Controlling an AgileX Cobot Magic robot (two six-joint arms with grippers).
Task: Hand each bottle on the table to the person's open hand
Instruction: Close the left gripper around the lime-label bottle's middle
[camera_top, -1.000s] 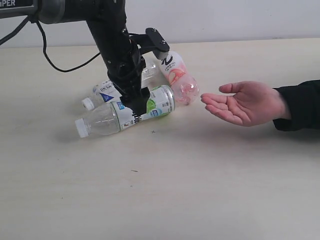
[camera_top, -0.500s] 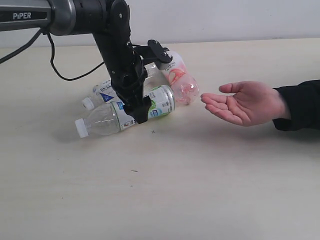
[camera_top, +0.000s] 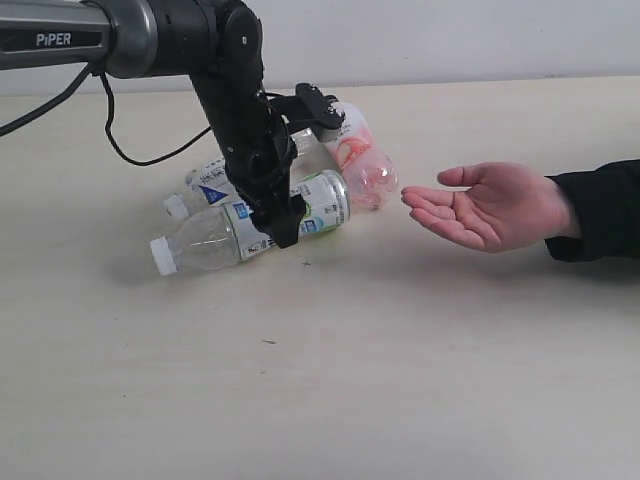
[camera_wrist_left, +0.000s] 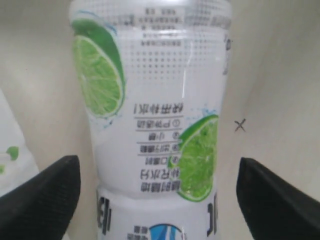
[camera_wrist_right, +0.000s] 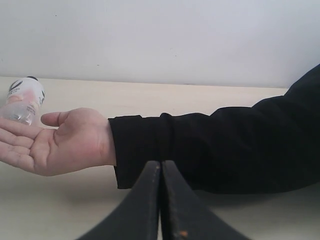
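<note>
The first bottle is being grasped: the left gripper (camera_top: 279, 224) holds its jaws spread around the lime bottle (camera_wrist_left: 155, 100) lying on the table (camera_top: 400, 380) left of the open hand (camera_top: 490, 205), so next it must probably close, lift and carry it right, while the right gripper (camera_wrist_right: 161, 200) is pressed together.

Clear glossy plastic bottles (camera_top: 250, 228); matt wood-grain table (camera_top: 400, 350); cloth sleeve (camera_wrist_right: 215, 150).

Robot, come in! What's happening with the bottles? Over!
Left gripper open, straddling lime bottle on table, no grip yet. Right gripper shut, empty. Open hand ready, palm up. Pink bottle lies close by the route, over.
</note>
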